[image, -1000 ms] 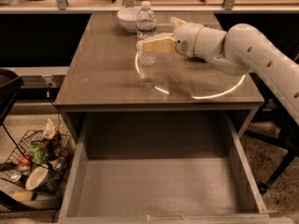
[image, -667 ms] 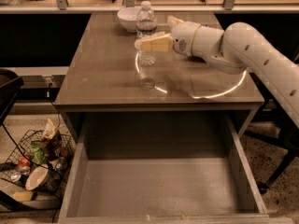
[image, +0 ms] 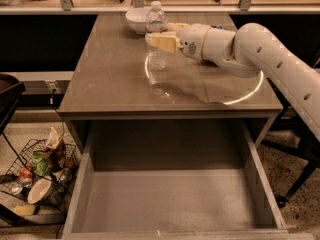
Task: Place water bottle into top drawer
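the bottle (image: 157, 59) is seen upright near the desk's (image: 110, 84) middle, long axis vertical. the gripper (image: 159, 35) is set against its upper body from the right; whether the bottle is pinched cannot be told. the drawer (image: 170, 204) is open below the near edge.

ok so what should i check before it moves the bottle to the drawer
1. Gripper at the bottle: ok, it sits at the bottle's upper half, reaching in from the right.
2. Firm grip on the bottle: cannot tell.
3. Bottle upright: ok, it stands cap up on the table.
4. Drawer open: ok, it is pulled out in front of the table and its bottom shows bare.
5. Bowl off the path: ok, it sits behind the bottle, on the side away from the drawer.
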### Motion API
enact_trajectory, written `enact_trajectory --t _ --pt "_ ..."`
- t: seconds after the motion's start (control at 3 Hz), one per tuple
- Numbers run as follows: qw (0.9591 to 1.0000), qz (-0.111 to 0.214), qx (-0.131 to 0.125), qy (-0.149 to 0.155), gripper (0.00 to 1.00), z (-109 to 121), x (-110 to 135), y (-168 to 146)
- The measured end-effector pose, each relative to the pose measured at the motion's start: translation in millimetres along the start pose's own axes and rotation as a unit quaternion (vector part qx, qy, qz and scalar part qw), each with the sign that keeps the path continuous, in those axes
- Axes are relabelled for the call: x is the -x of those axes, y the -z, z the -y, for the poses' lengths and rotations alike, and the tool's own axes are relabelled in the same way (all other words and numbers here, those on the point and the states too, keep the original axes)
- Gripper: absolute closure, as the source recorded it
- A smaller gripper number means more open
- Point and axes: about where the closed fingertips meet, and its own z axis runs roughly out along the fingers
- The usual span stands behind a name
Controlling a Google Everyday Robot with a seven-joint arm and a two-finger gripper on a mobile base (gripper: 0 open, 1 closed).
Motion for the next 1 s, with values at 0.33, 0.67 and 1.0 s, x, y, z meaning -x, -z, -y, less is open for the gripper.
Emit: enact_trajectory --t 0.33,0.67,1.0 --pt "1.0 0.0 0.003 0.0 0.76 -2.7 0.5 -3.3" --pt "1.0 0.001 0.006 0.0 1.0 -5.2 0.8 -6.4" --pt "1.0 0.001 0.006 0.0 1.0 -5.4 1.0 -6.7"
